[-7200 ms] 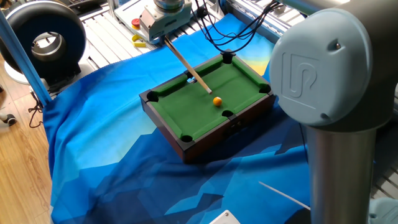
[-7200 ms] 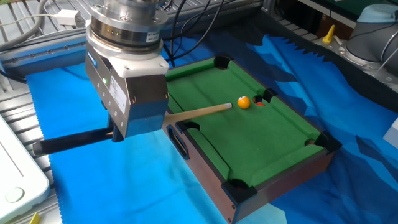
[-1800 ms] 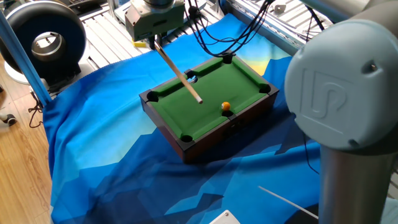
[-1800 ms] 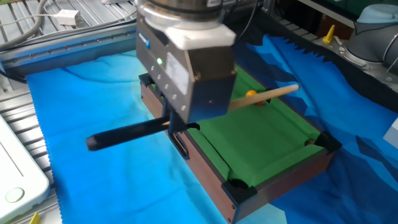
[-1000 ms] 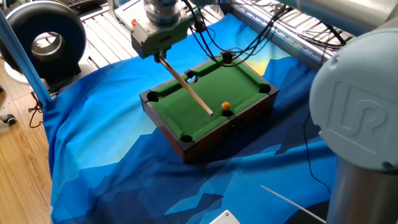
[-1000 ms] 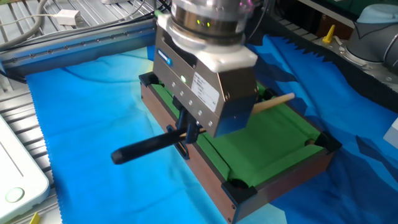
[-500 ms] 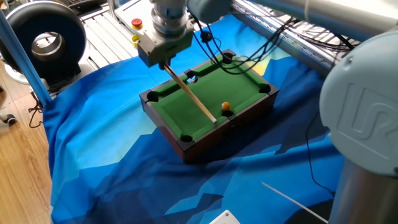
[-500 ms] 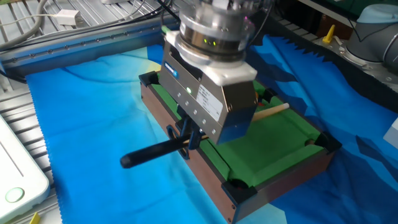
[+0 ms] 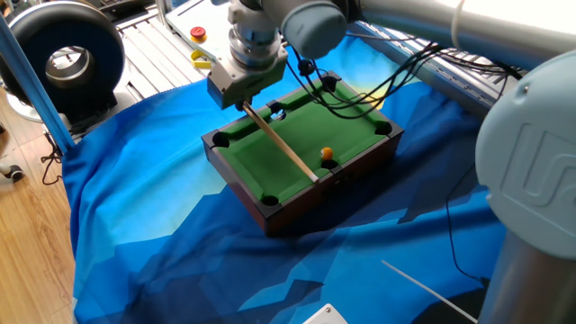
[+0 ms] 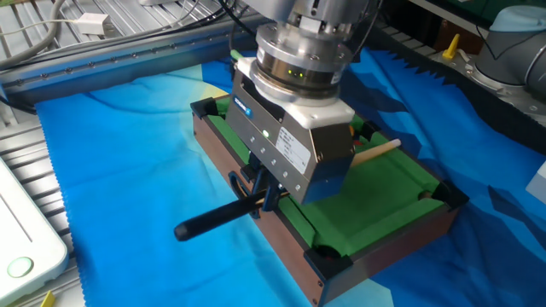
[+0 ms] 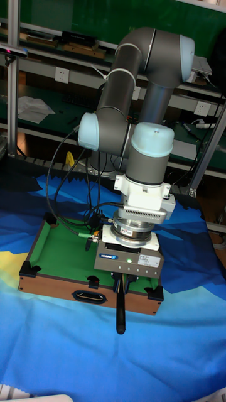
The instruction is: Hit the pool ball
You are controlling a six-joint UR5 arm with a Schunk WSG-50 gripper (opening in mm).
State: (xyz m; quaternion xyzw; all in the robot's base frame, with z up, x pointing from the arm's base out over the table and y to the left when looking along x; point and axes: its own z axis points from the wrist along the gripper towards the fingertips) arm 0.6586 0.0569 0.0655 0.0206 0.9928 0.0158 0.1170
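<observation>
Our gripper (image 9: 245,101) is clamped on the slim wooden cue stick (image 9: 283,147), its tip just beside the small glossy orange pool ball (image 9: 327,154) near the green felt mini table's (image 9: 270,162) side pocket; light and slippery, it needs only a tap

Three cameras ring the mini pool table (image 9: 297,148).
Two look down from opposite sides; the tall one faces the arm (image 11: 135,75) head-on.
</observation>
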